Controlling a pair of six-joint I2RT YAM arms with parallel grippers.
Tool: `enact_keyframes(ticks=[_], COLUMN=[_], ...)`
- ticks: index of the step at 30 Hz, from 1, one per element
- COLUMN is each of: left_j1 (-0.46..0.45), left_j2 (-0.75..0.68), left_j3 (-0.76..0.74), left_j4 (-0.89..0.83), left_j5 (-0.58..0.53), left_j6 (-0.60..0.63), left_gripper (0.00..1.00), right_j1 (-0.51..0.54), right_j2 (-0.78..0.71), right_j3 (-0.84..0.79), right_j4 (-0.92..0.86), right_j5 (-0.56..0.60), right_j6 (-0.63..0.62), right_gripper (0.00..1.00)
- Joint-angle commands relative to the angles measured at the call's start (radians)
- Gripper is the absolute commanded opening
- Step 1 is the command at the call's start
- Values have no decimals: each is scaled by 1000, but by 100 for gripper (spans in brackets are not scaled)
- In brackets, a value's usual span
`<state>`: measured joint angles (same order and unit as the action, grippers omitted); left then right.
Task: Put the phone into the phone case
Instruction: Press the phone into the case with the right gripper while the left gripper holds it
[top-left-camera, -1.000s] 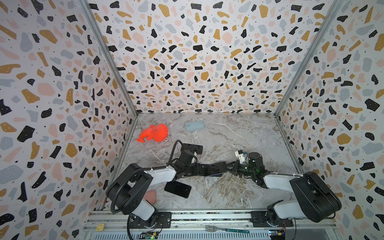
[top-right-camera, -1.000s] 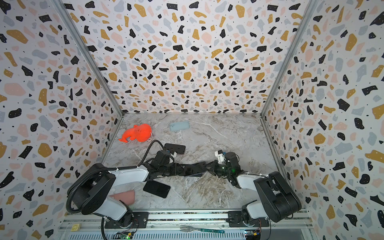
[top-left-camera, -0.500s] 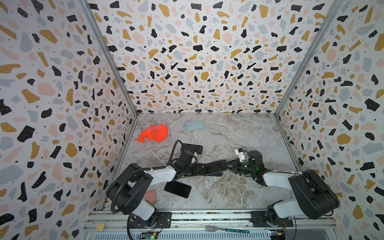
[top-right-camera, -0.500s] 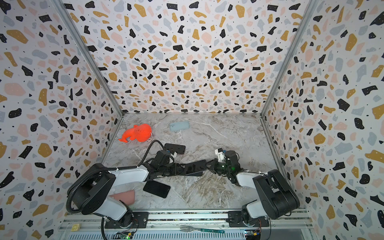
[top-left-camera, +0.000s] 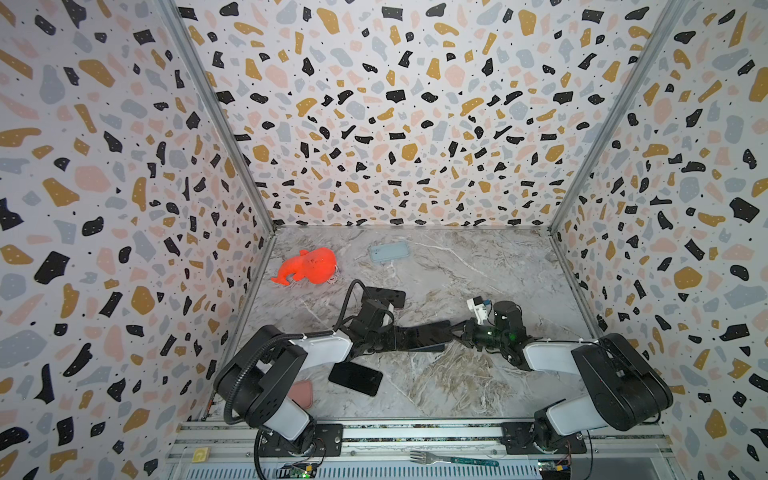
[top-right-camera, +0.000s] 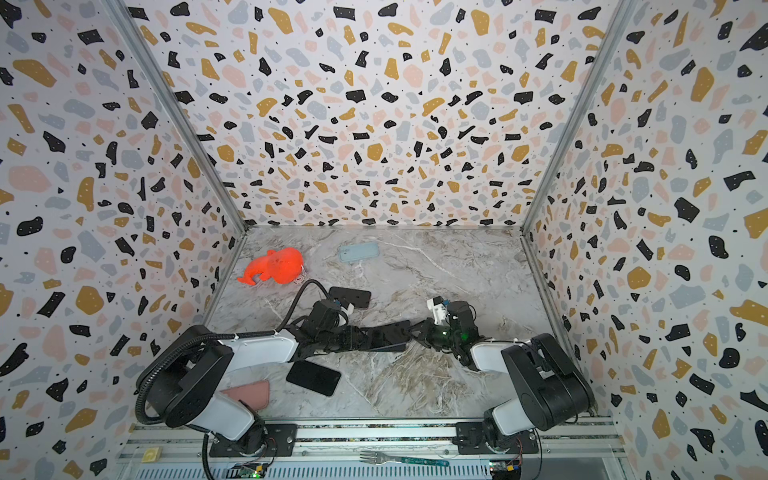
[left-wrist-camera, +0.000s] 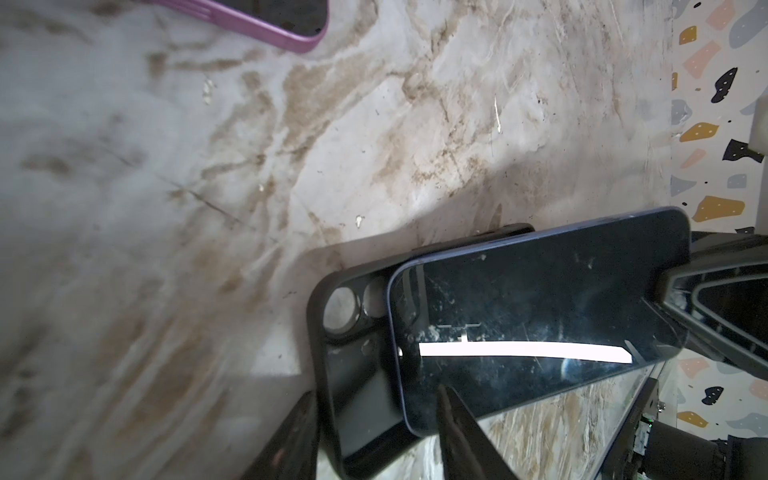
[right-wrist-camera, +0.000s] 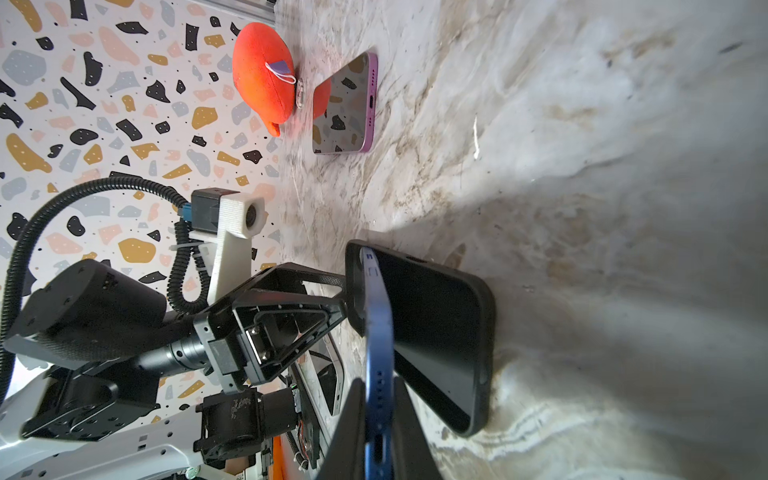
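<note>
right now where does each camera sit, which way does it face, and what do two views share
Top views: high over the front rail, looking down at the table; left arm and right arm show whole.
Left wrist: on the left arm, looking along its jaws at phone case and phone; own fingers show.
Right wrist: on the right arm, looking past its jaws, shut on the phone, at the left arm and orange toy.
Shared: phone and phone case, in both wrist views.

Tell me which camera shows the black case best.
Right wrist: the black case shows almost whole, its open cavity facing the camera, with the phone edge-on in front of it. The left wrist view shows mainly its camera-cutout end; the phone covers the rest. In both top views it is a small dark sliver.
</note>
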<state>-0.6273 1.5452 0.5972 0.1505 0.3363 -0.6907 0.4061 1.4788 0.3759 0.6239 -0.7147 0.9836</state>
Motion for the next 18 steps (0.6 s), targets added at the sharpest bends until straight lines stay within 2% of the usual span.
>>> enact_keyframes(ticks=[1, 18], left_j1=[1, 1], left_j2=[21, 24], left_j3=[11, -23], left_j4=[26, 73], left_j5=[24, 39], left_j6=[14, -10], left_gripper=[48, 47], right_j1=[25, 68], right_j2=[33, 106], right_j3=[5, 0], right_j4=[-38, 51], right_j5=[17, 29], right_j6=[-10, 44], right_gripper=[0, 0])
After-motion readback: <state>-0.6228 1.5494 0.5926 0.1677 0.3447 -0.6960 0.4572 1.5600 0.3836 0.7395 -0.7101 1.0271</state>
